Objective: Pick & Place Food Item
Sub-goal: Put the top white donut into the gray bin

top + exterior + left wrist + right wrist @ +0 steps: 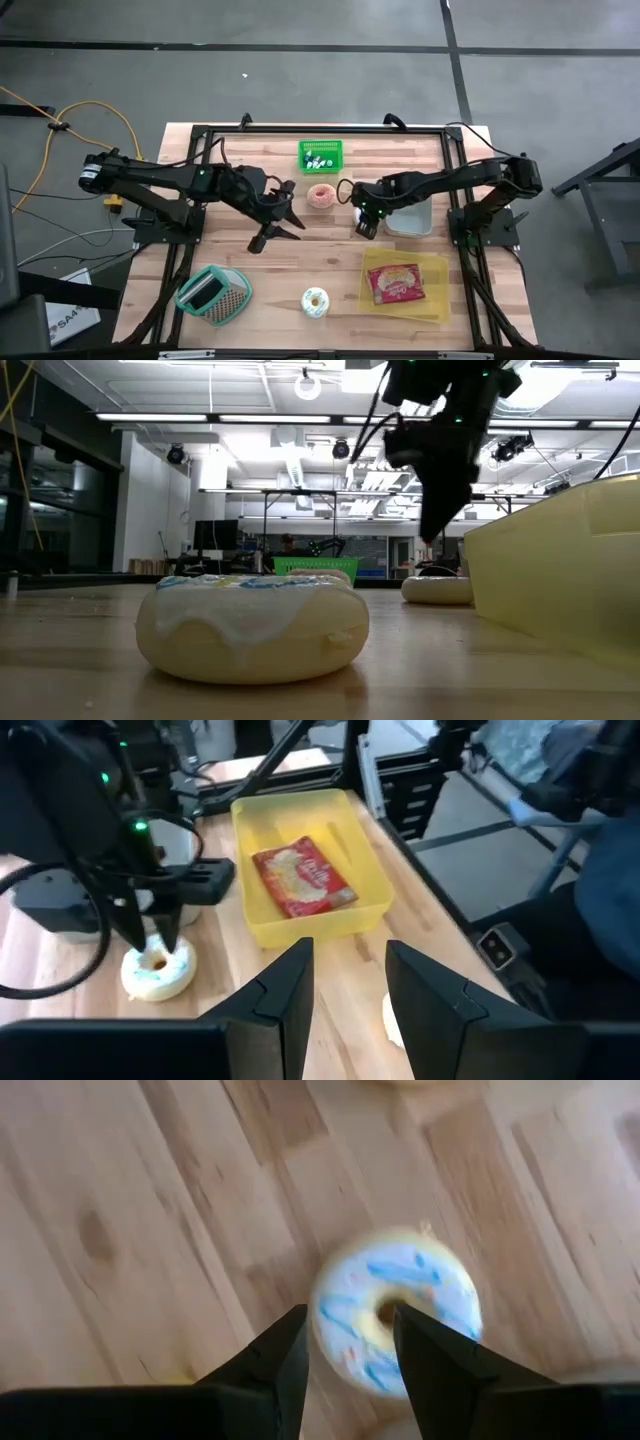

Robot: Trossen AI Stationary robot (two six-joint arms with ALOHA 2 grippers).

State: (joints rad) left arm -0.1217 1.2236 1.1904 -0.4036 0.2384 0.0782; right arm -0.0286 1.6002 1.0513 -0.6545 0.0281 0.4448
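White-iced donut at the near edge, right gripper released above a blue-iced donut mid-table, left gripper released, to its left

A white-iced donut sits close on the wooden counter. Behind it I see a green basket and a second pale donut, with a yellow tray beside. My end effector hangs above that second donut.
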